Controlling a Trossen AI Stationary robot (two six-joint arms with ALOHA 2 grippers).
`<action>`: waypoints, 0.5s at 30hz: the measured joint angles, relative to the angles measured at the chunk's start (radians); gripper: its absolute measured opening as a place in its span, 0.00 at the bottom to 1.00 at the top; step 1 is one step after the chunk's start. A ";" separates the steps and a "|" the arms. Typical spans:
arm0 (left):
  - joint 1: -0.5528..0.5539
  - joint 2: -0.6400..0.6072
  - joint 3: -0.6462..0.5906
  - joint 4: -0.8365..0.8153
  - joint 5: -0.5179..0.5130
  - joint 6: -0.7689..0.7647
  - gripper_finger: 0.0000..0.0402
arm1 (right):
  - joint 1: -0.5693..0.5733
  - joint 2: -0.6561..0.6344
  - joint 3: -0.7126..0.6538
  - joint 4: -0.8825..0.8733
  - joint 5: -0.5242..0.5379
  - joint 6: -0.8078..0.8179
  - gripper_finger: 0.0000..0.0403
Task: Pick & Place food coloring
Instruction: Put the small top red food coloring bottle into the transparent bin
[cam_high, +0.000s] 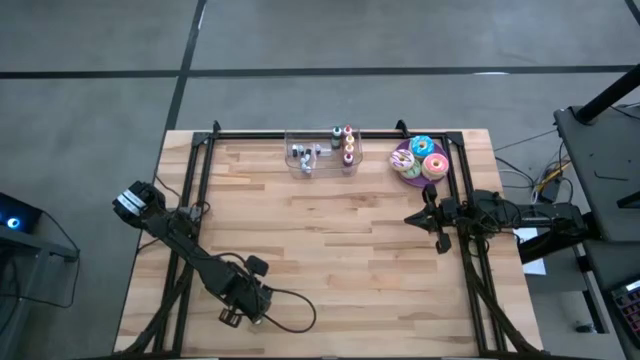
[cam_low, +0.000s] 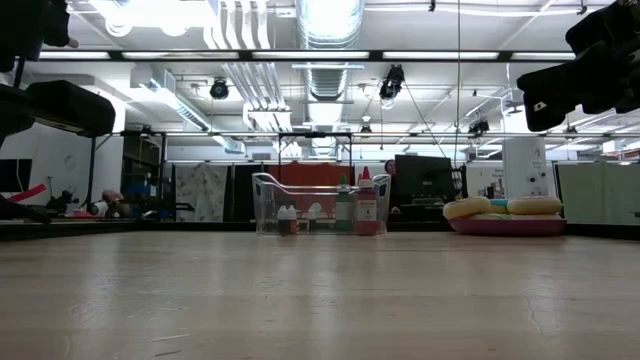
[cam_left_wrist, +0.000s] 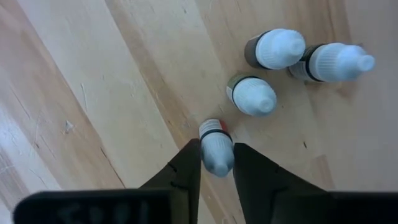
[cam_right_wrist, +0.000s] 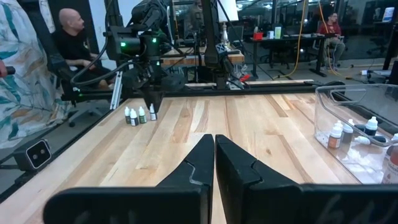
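Note:
Four tiny food coloring bottles with white caps stand close together on the wood near the table's front left. In the left wrist view one with a red band (cam_left_wrist: 216, 148) sits between the fingers of my left gripper (cam_left_wrist: 216, 155), which points down over it. The other three (cam_left_wrist: 252, 95) stand just beside it. The right wrist view shows the row (cam_right_wrist: 138, 115) under my left gripper (cam_right_wrist: 152, 101). My right gripper (cam_right_wrist: 214, 149) waits shut and level at the table's right side (cam_high: 412, 217). My left gripper pinches the red-banded bottle by the two sides of its white cap (cam_left_wrist: 217, 163), one finger (cam_left_wrist: 188, 167) on each side. The fingers come from above, pointing down. The bottle stands with its base on the table, beside the other three.
A clear bin (cam_high: 320, 152) with several more bottles stands at the far edge, and a purple plate (cam_high: 401, 170) of frosted doughnuts sits to its right. Bare wood lies between the bottles and the bin. People sit beyond the table's left side.

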 joint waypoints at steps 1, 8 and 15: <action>0.000 0.000 0.000 0.000 0.001 0.000 0.14 | 0.000 0.000 0.000 0.000 0.000 0.000 0.02; 0.011 0.000 0.002 0.001 0.008 0.000 0.08 | 0.000 0.000 0.000 0.000 0.000 0.000 0.02; 0.047 -0.023 0.012 0.000 0.038 -0.001 0.09 | 0.000 0.000 0.000 0.000 0.000 0.000 0.02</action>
